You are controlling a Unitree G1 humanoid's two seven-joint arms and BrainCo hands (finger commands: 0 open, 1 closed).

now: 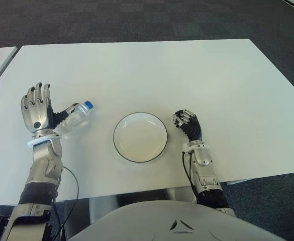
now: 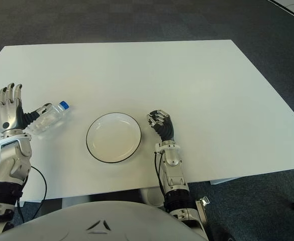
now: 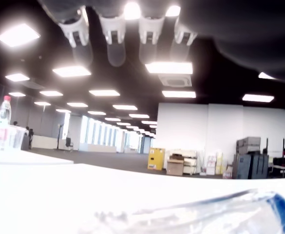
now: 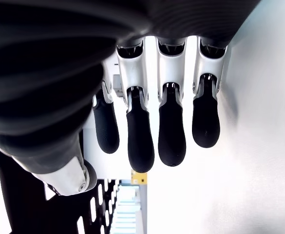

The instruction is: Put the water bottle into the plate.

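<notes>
Water bottle [image 1: 75, 116] first: from the left eye view I see it lying on its side on the white bench [image 1: 152, 70], blue cap pointing right toward the plate [image 1: 140, 137], which sits empty just to the right of it. So nothing is done yet; the grasp, the carry and the placing are all left. My left hand [image 1: 36, 106] stands at the bottle's left end, fingers straight up and spread, palm toward the bottle; I judge it unclosed and holding nothing, though I cannot tell whether the palm touches the bottle's base.

In the right eye view the layout reads the same, and my right hand [image 2: 159, 122] shows just right of the plate, fingers curled under, gripping nothing.

In the left wrist view the fingers [image 3: 115, 31] stretch out straight, and the bottle's clear body and blue cap lie low and close, outside any grip.

In the right wrist view the four fingers [image 4: 172, 131] are bent together over the bench, with nothing between them.
</notes>
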